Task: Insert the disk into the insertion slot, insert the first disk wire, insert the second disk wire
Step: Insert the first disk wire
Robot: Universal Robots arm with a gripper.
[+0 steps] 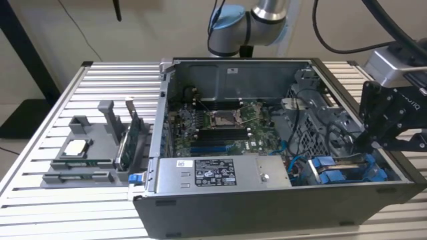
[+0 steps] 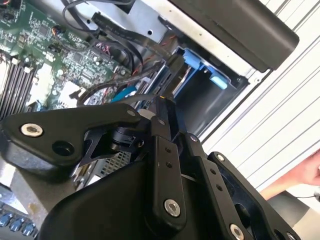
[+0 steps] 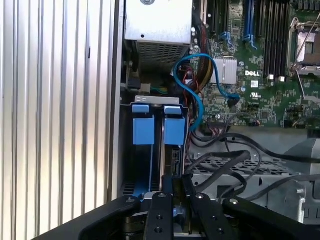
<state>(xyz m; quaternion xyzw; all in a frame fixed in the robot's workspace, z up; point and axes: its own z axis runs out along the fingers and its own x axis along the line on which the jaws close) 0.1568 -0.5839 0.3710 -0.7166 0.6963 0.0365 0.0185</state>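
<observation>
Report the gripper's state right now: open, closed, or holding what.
Gripper: closed on something thin, fingertips slightly apart at the insertion slot; what is pinched between them cannot be told.

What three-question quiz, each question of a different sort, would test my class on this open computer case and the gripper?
1. True or false: the power-supply box sits inside the computer case.
2. The gripper is nearest to: A the processor socket; B the blue disk carriers; C the grey parts tray.
3. Fill in: the thin cable looping between the carriers and the motherboard is coloured ____.
Key: 1 true; 2 B; 3 blue.
</observation>
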